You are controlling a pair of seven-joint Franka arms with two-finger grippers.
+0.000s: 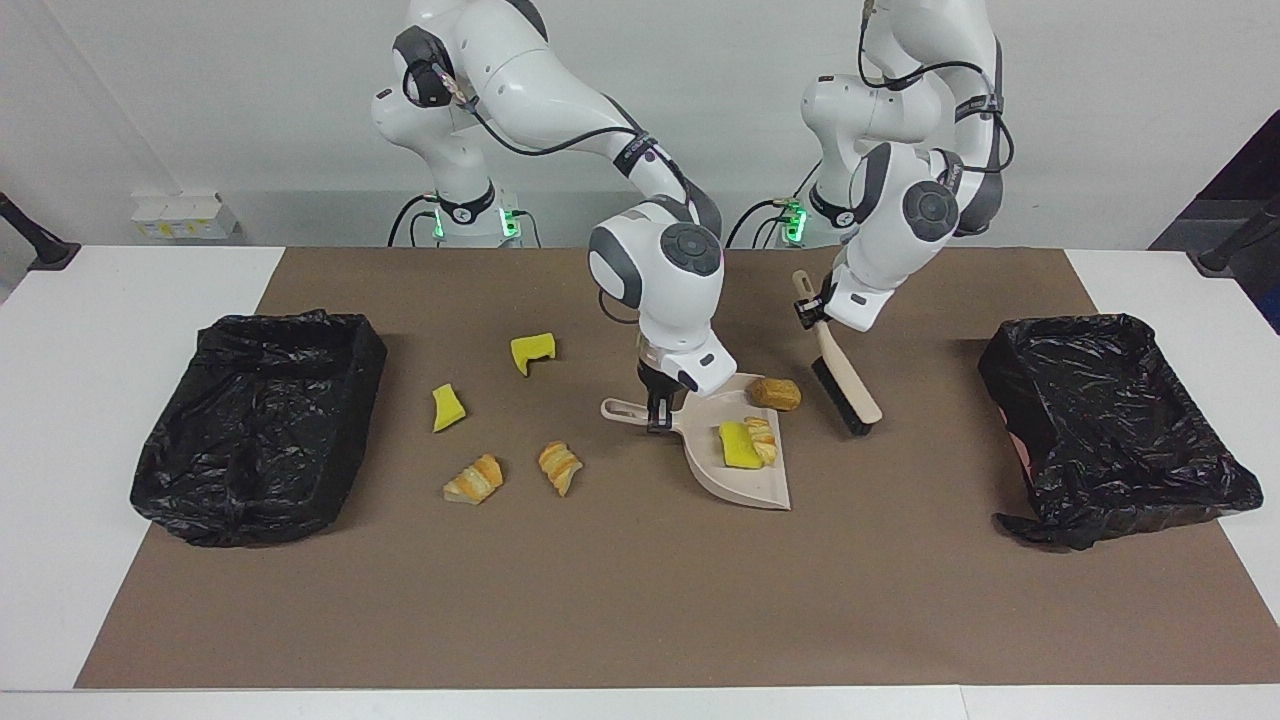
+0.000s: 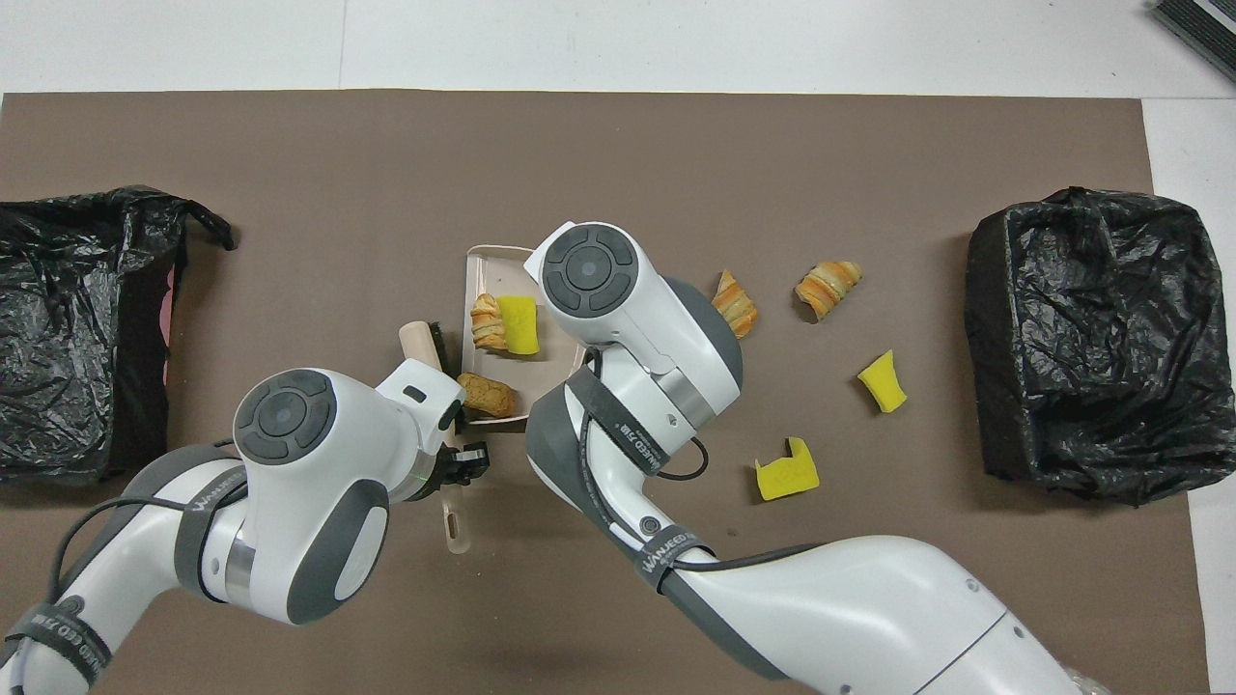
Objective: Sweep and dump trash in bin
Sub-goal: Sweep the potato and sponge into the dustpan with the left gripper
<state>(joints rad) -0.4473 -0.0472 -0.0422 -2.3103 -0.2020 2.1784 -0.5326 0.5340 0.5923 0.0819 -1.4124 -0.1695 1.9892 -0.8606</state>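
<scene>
1. The right gripper [image 1: 657,412] is clamped on the handle of the beige dustpan [image 1: 745,470], which lies on the brown mat [image 1: 640,600] at mid-bench.
2. The left gripper [image 1: 808,312] is closed round the handle of the beige brush [image 1: 845,385]; the brush slants down, its bristles beside the dustpan toward the left arm's end.
3. The trash is seven scraps: three yellow sponge chunks and four tan-orange, bread-like pieces.
4. In the dustpan lie a yellow sponge chunk [image 1: 737,446] and a ridged pastry piece [image 1: 764,437], touching.
5. A brown bun [image 1: 776,393] sits at the pan's edge nearer to the robots, close to the bristles.
6. On the mat toward the right arm's end: two sponge chunks [image 1: 533,351] [image 1: 448,407] and two croissant pieces [image 1: 559,467] [image 1: 475,479].
7. Two black-lined bins [image 1: 255,425] [image 1: 1110,425], one at each end.
8. The arm bands carry lettering I cannot read for sure.
</scene>
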